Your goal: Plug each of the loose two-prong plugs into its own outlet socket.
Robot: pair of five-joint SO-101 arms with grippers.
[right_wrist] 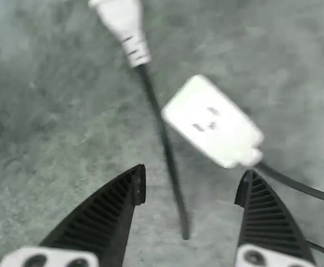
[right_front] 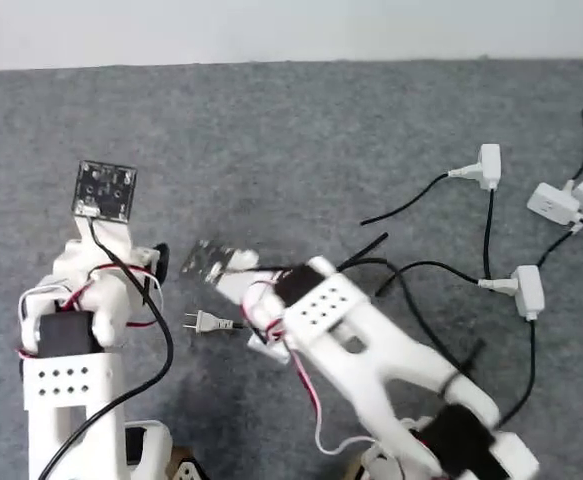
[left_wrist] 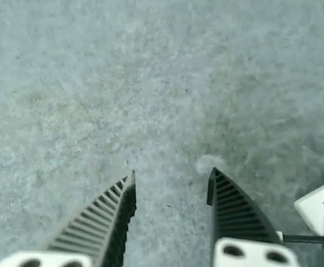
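- Your table cover [right_front: 301,130] is mottled grey.
- The loose plug [right_front: 205,322], at 8 o'clock from the high view's centre, is white with silvery prongs.
- The outlet sockets [right_front: 527,290] around 3 o'clock are white, on black cords [right_front: 491,215].
- The left gripper [left_wrist: 173,173] and right gripper [right_wrist: 194,170] are black and ribbed.
- Both arms [right_front: 371,340] are white, with dotted hole panels.

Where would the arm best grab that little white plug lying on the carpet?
Probably by the plug's white body, just behind the prongs, coming straight down from above. It lies flat on the carpet, so its two sides are free for the open right tool to close across. The thin cord would likely slip or bend.
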